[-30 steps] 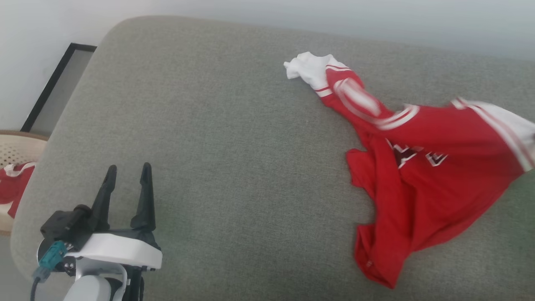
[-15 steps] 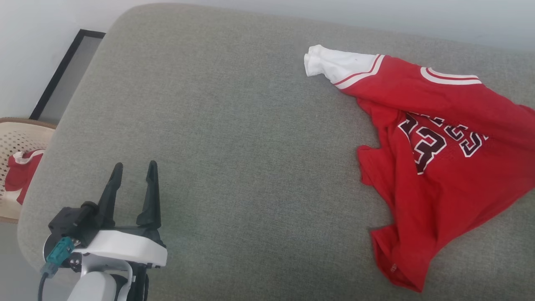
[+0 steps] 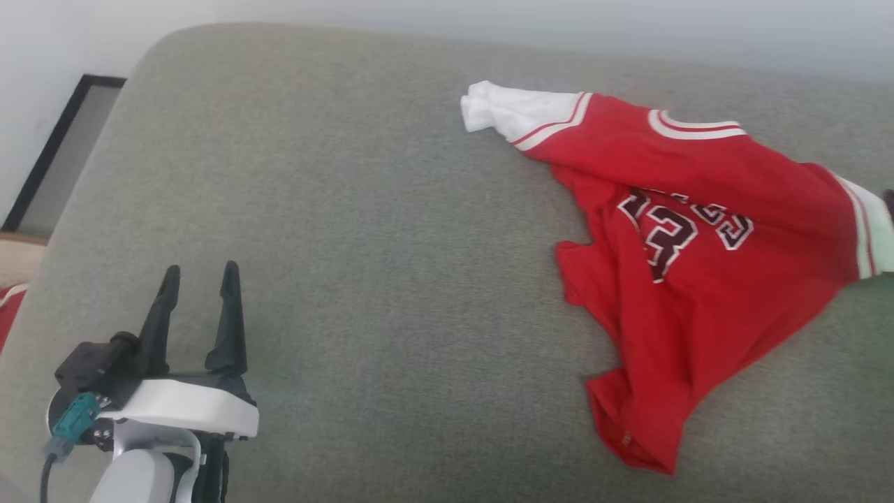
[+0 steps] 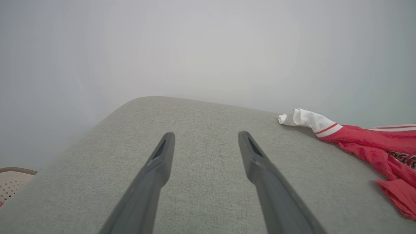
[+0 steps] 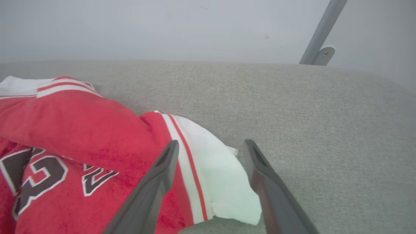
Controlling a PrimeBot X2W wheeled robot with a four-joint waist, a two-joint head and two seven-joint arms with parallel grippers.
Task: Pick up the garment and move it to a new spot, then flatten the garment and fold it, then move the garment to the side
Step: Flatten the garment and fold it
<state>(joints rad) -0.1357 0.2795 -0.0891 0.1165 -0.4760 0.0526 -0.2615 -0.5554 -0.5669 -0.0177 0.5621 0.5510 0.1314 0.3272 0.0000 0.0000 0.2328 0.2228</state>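
The garment (image 3: 698,230) lies crumpled on the right half of a grey upholstered cushion (image 3: 349,209). One white sleeve (image 3: 517,112) is bunched at the far side, pointing left. The red body slopes down toward the near right, where its hem ends in a folded corner. Dark numerals edged in white show on the chest. The other white sleeve (image 5: 221,182) lies at the garment's right end.

The right tool (image 5: 212,143) hangs over that sleeve with its two dark fingers spread wide, gripping nothing. The striped seam and white cloth lie between and beneath them. Whether either finger touches the cloth is hard to tell from this angle.

The left tool (image 3: 200,269) sits over the near left of the cushion, well apart from the garment. Its fingers are also spread and empty, with bare grey fabric between them.

Past the cushion's left edge stands a pale woven basket (image 4: 13,182). A black skirting strip runs along the wall.
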